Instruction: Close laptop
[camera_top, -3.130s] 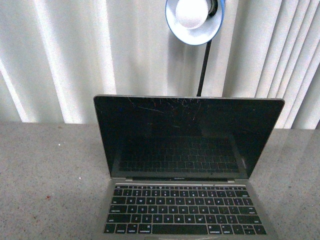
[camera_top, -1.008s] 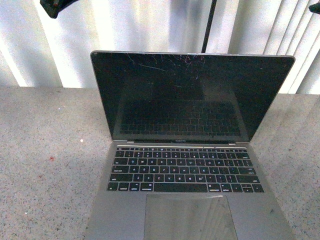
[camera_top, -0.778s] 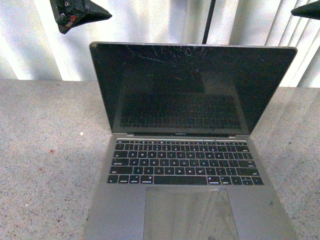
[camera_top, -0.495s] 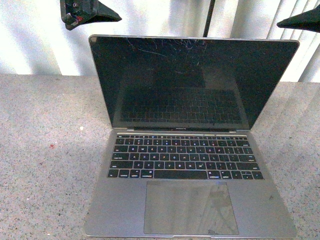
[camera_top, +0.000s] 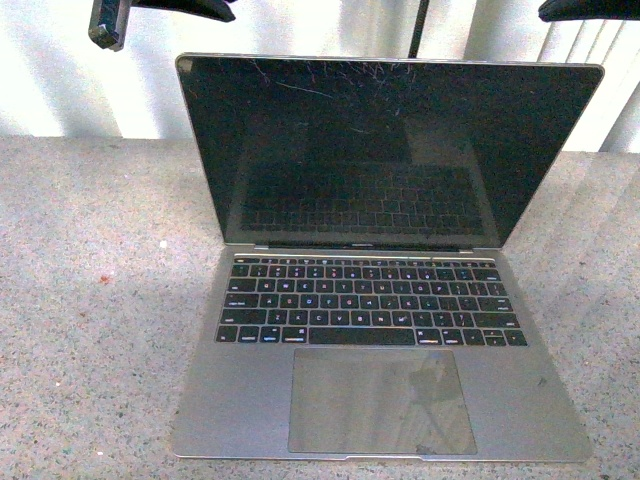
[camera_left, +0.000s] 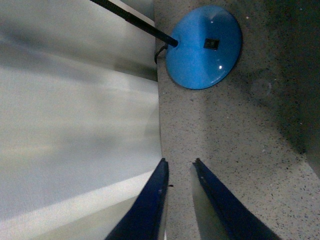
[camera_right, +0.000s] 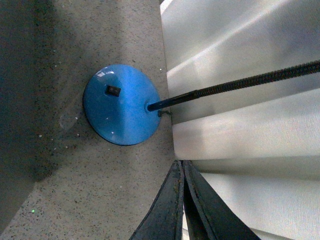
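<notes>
The thin silver-grey metal laptop (camera_top: 380, 400) lies open on the speckled grey stone worktop (camera_top: 90, 330), directly ahead of the robot. Its long axis runs from the robot's left to its right. The hinge is on the far side and the trackpad edge is nearest the robot. The black glossy screen (camera_top: 390, 150) stands raised, leaning slightly back and facing the robot, with fine cracks near its top edge.

The left end effector (camera_left: 180, 164) hangs above the worktop behind the lid. Its black fingers (camera_left: 150, 210) are a narrow gap apart and hold nothing. The right end effector (camera_right: 180, 165) is also behind the lid, with its dark fingers pressed together at the tips and empty. A round blue lamp base (camera_left: 204, 47) with a thin black pole (camera_top: 418, 28) stands behind the laptop, against white vertical blinds (camera_top: 60, 80).
</notes>
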